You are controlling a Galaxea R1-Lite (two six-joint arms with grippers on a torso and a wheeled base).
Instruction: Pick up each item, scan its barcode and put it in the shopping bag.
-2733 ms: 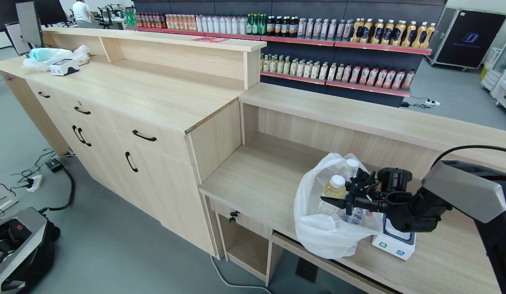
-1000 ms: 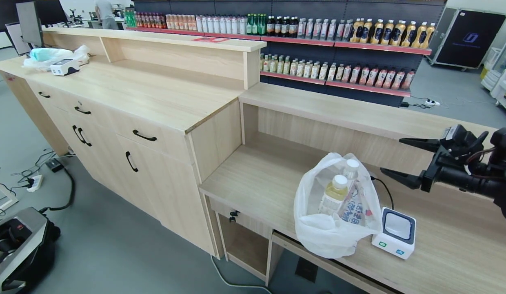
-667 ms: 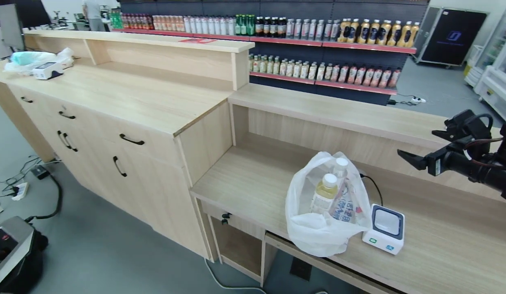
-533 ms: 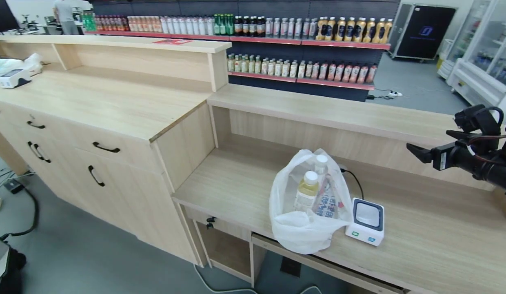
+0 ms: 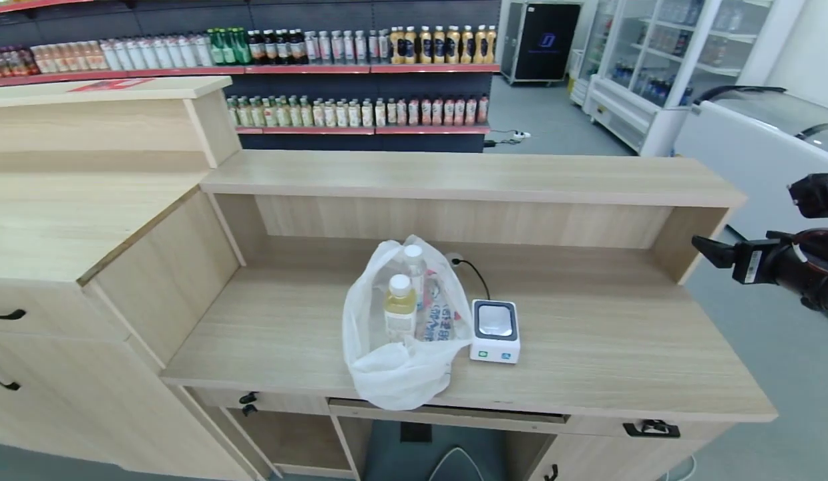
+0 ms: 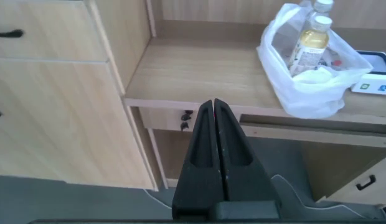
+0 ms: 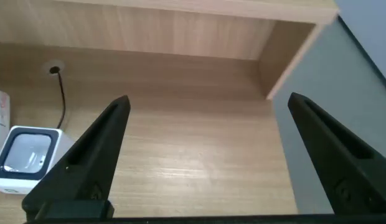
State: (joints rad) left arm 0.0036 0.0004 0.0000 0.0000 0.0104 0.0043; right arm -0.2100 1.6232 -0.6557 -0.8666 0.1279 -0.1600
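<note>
Right pincer [image 7: 208,99] is pulled back from the shopping bag [image 5: 400,377] — 2.7 s ago it was held at the bag's mouth, now it is parked off the right end of the tabletop [image 5: 621,347], well apart from the bag. Jaws are spread wide and nothing is held.

Head camera is panned right over the same interval, so the apparent shift of bag and scanner [image 5: 495,331] is not counted as object motion. Both are judged unmoved, with the scanner just beside the bag.

Two capped bottles are seen upright inside the bag — a yellow-drink bottle [image 5: 400,314] in front, a clear bottle [image 5: 414,264] behind it.

Left pincer [image 6: 213,106] is held low, in front of the tabletop's left side, with its fingers pressed together and nothing between them.

Reading: drop-off of the last item is taken as done, as suggested by the empty jaws. Next item is yet to be picked and scanned, if any is left.
</note>
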